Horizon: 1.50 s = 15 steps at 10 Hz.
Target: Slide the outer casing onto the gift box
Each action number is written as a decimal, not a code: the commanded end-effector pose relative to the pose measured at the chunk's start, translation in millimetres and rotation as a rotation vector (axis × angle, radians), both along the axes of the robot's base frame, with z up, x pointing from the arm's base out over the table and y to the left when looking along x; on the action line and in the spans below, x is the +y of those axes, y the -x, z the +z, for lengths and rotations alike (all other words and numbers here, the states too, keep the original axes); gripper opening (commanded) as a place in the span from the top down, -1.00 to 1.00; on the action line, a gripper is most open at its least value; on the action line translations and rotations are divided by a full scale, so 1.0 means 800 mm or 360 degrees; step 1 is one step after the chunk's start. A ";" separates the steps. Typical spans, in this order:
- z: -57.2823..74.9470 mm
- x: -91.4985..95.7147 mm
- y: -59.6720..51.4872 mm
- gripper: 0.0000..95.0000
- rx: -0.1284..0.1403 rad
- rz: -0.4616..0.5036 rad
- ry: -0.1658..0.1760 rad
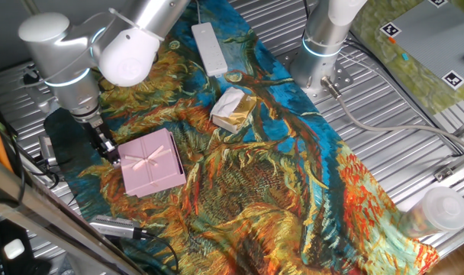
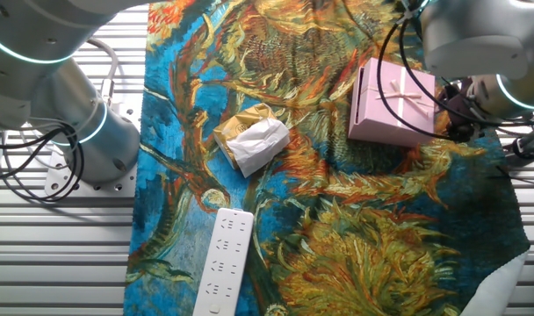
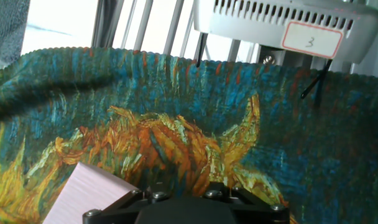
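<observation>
The outer casing (image 1: 149,162) is a flat pale-pink square with a pink ribbon bow on top. It lies on the painted cloth at the left. It also shows in the other fixed view (image 2: 394,104), and one corner shows in the hand view (image 3: 83,194). The gift box's inner tray shows as an edge past a dark gap at the casing's side in both fixed views. My gripper (image 1: 104,143) hangs low beside the casing's outer edge, close to it or touching it. In the other fixed view the gripper (image 2: 452,110) sits just to the right of the casing. The hand view shows only the gripper's black body, so the fingers are hidden.
A cream-and-gold wrapped lump (image 1: 233,109) lies mid-cloth, and a long white bar (image 1: 209,47) lies further back. A second arm's base (image 1: 323,46) stands by the cloth's far edge. A black-and-silver tool (image 1: 117,227) lies near the front left. A grey device labelled 3 (image 3: 270,22) stands beyond the cloth.
</observation>
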State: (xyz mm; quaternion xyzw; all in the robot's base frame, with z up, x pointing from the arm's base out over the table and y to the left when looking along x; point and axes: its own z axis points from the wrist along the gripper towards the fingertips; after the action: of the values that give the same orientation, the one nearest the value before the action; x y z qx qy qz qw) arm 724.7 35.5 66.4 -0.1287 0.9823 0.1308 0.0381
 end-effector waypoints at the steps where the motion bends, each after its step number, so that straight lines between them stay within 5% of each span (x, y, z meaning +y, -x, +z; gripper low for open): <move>1: 0.002 0.001 0.005 0.20 -0.0002 -0.0004 0.0000; 8: 0.004 0.002 0.023 0.20 -0.0011 -0.0012 -0.0004; 11: 0.013 0.001 0.022 0.20 -0.0008 0.0036 0.0037; 12: 0.016 0.001 0.022 0.60 -0.0010 0.0043 0.0044; 15: 0.035 -0.001 0.021 0.60 0.0020 0.0048 0.0054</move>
State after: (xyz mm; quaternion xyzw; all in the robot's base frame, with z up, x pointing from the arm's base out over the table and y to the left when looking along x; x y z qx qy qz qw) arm 706.1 34.9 96.6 -0.1424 0.9827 0.1152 0.0267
